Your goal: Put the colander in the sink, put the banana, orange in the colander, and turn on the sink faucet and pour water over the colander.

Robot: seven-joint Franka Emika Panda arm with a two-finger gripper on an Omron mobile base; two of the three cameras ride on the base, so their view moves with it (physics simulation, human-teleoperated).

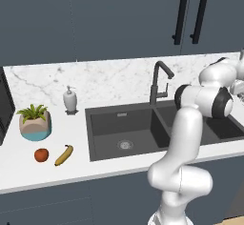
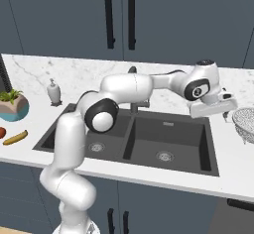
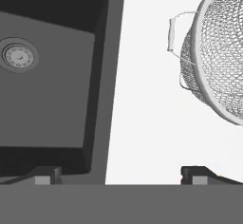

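Gripper: we see the gripper [image 3: 118, 175] spread wide, its two tips [image 3: 47, 174] far apart at the bottom of the hand view and nothing between them. In the right base view the hand [image 2: 213, 104] hangs at centre right, just short of the colander.
Colander: the colander [image 2: 245, 124] sits upright on the counter [image 2: 223, 171] at the right edge of the right base view, beside the sink and not in it. In the hand view it fills the upper right, with one wire handle [image 3: 178, 31] facing the hand.
Sink: the sink [image 1: 128, 124] lies mid-frame in the left base view, both basins bare; the drain [image 3: 19, 54] shows upper left in the hand view.
Fruit: the orange [image 1: 41, 155] and banana [image 1: 64, 155] lie close together at lower left of the left base view, well apart from the colander.
Faucet: the faucet [image 1: 159, 81] stands behind the divider; no water is running.
Stage: we judge nothing is done yet; the colander must be grasped first.
Risk, aim: the tips point at bare counter, left of the colander, so closing here would catch nothing.
Risk, rim: the rim is thin and curved; a pinch off centre may let the bowl tip or slip out.
Risk, push: coming in low could shove the colander toward the right counter edge, which we think is near, though the frame cuts it off.
Risk, carry: swinging it left, the arm passes close to the faucet and could knock it.
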